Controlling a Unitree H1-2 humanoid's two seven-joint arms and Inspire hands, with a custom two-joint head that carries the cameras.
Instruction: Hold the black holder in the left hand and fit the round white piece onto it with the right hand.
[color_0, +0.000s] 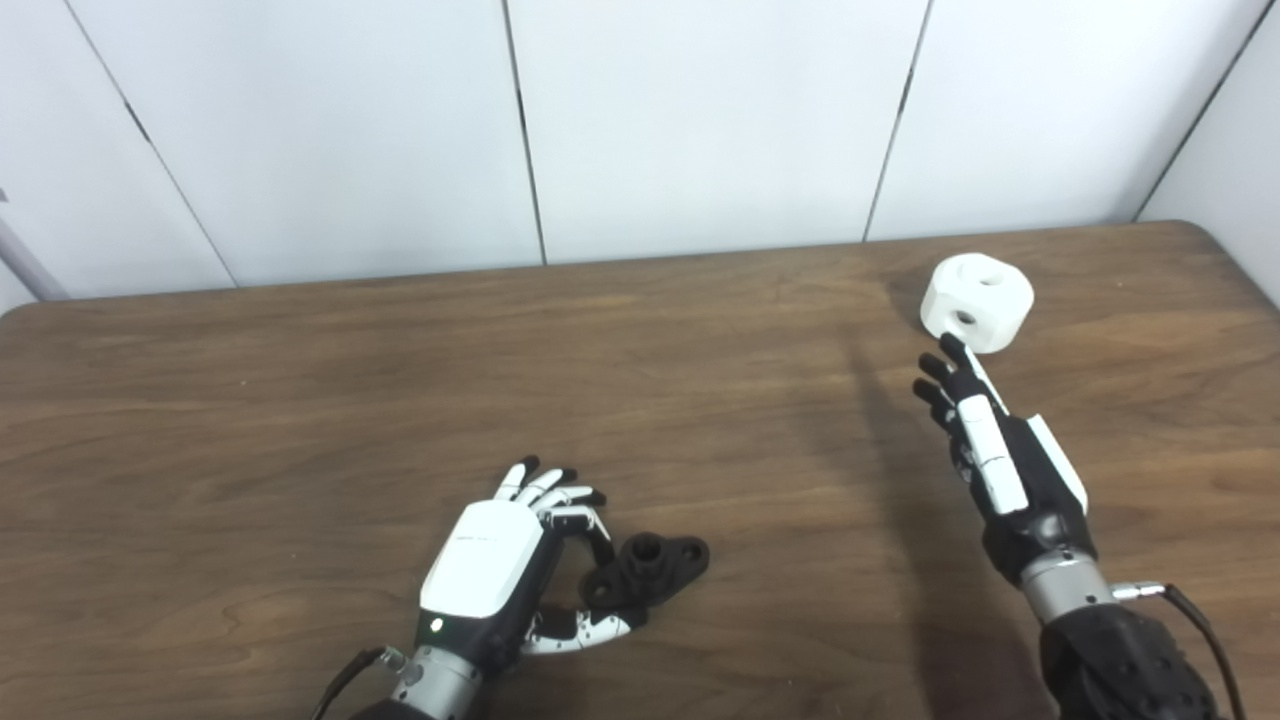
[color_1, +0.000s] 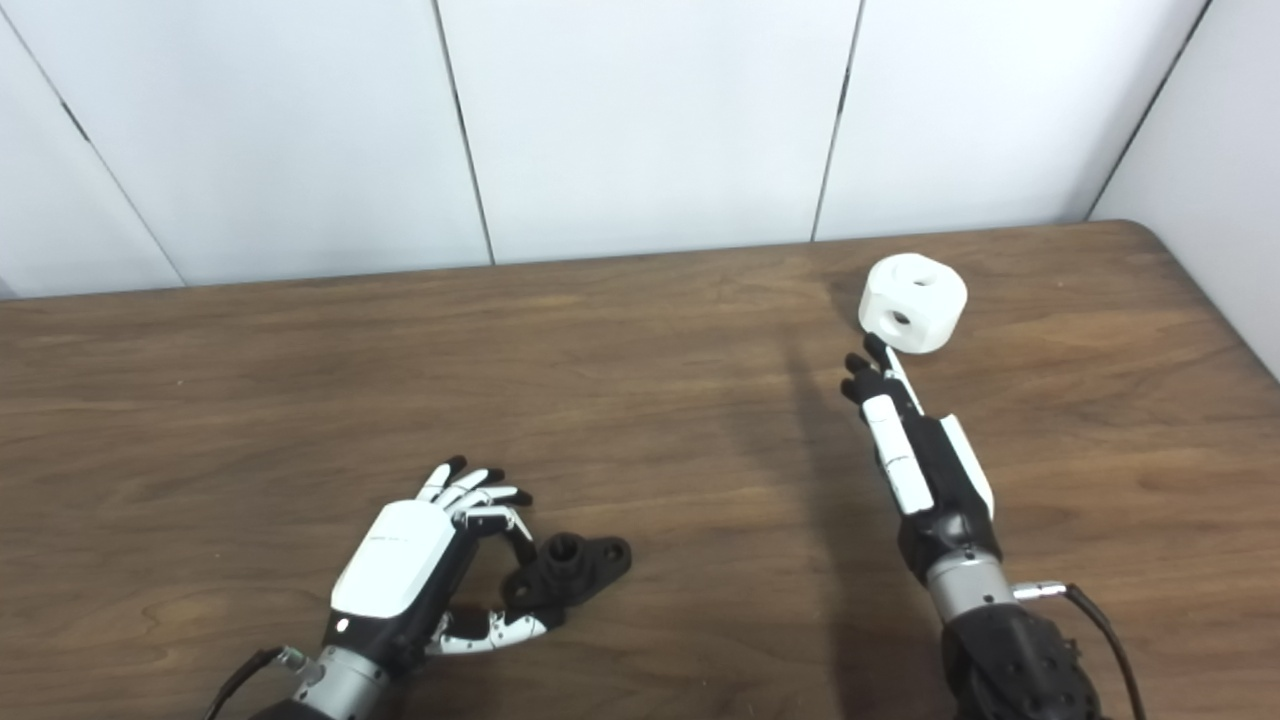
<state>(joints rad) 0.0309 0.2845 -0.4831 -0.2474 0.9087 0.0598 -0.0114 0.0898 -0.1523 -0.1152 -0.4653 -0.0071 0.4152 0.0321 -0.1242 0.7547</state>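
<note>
Holder on surface, near left; my left hand fingers curled around it, not lifted. Right hand fingers straight, just short of white piece, far right. Fitting undone.

Both forearms leave the frame at the bottom edge, and the counter is cut off at the left, right and bottom edges. The left hand covers the near end of the black holder, so contact there cannot be judged. The right hand is seen edge-on, its palm and finger spread hidden.
</note>
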